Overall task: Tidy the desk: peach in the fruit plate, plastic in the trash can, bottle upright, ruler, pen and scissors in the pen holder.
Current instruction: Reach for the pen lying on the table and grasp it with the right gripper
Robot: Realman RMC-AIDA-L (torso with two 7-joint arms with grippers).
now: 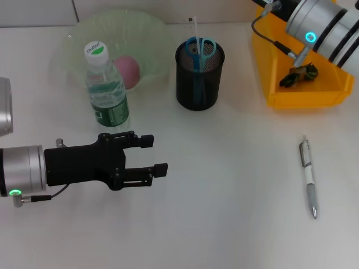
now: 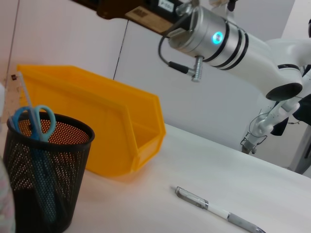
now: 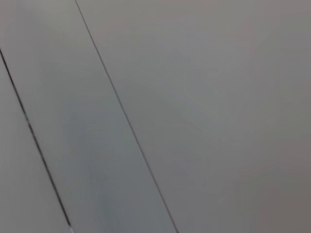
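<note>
The left gripper (image 1: 157,155) hangs low over the near-left of the desk with its jaws parted and nothing between them, fingers pointing right toward the middle; it looks to me free for whatever comes next. Just beyond it the bottle (image 1: 106,89) stands upright, cap up, so that step reads as done, and behind the bottle the peach (image 1: 128,71) sits in the pale fruit plate (image 1: 148,31). Further right, in the middle, the black mesh pen holder (image 1: 197,84) carries the blue-handled scissors (image 1: 199,49), handles up, and a clear ruler (image 1: 194,28) standing nearly vertical. At the far right the yellow trash can (image 1: 314,95) holds a dark crumpled piece of plastic (image 1: 298,74); the right arm reaches in above it, but its gripper is not visible and I cannot tell its state. What remains is the pen (image 1: 308,176), lying flat on the near-right of the desk, well apart from the holder, long axis running near to far, tip toward the near edge.
</note>
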